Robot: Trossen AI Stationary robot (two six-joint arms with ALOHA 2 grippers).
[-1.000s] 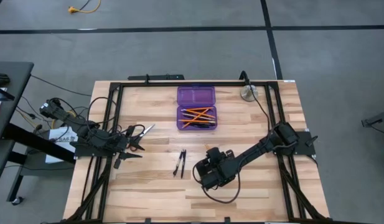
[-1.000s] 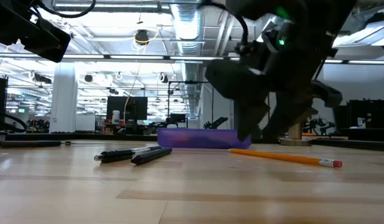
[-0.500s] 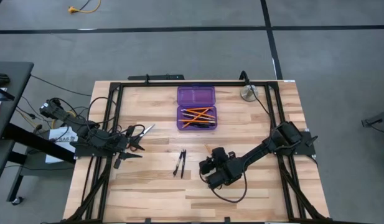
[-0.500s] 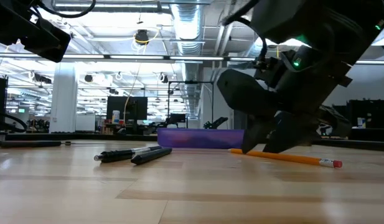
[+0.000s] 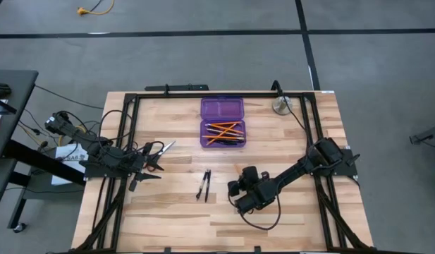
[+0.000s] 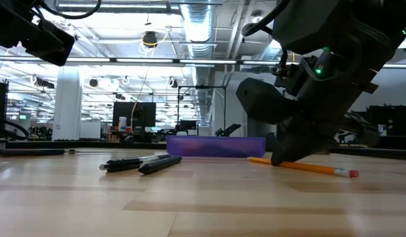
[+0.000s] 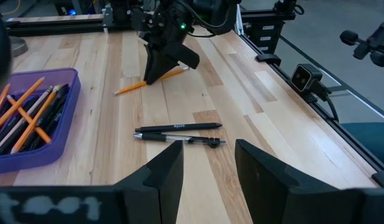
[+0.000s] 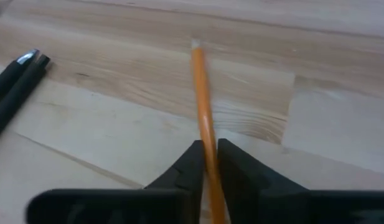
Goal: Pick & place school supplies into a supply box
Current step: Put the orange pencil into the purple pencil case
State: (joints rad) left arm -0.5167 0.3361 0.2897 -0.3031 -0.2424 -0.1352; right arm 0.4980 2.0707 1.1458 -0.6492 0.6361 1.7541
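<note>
One orange pencil (image 6: 314,167) lies on the wood table, with my right gripper (image 8: 209,163) shut on it near the table's middle front. Two black pens (image 5: 204,184) lie side by side to its left. The supply box (image 5: 222,121), a purple case, lies open at the far middle, several orange pencils and dark pens in its near half (image 5: 224,132). Small scissors (image 5: 163,149) lie on the table just beyond my left gripper (image 7: 207,174), which stands open at the left with nothing between its fingers. My right gripper pinches the orange pencil's shaft (image 8: 204,134) between its two fingers, about midway along it. The fingers (image 6: 281,155) come down from above at a slant and the pencil runs through the gap between them. The pencil lies flat on the table, eraser end (image 6: 353,174) toward the near edge.
A round silver metal object (image 5: 281,106) sits at the far right of the table. Black frame rails (image 5: 125,127) run along the left, right and far edges. Bare wood lies between the pens and the supply box.
My right gripper has gone a little toward the table's right edge and down onto the orange pencil, and has shut on it. The pencil still lies on the table.
</note>
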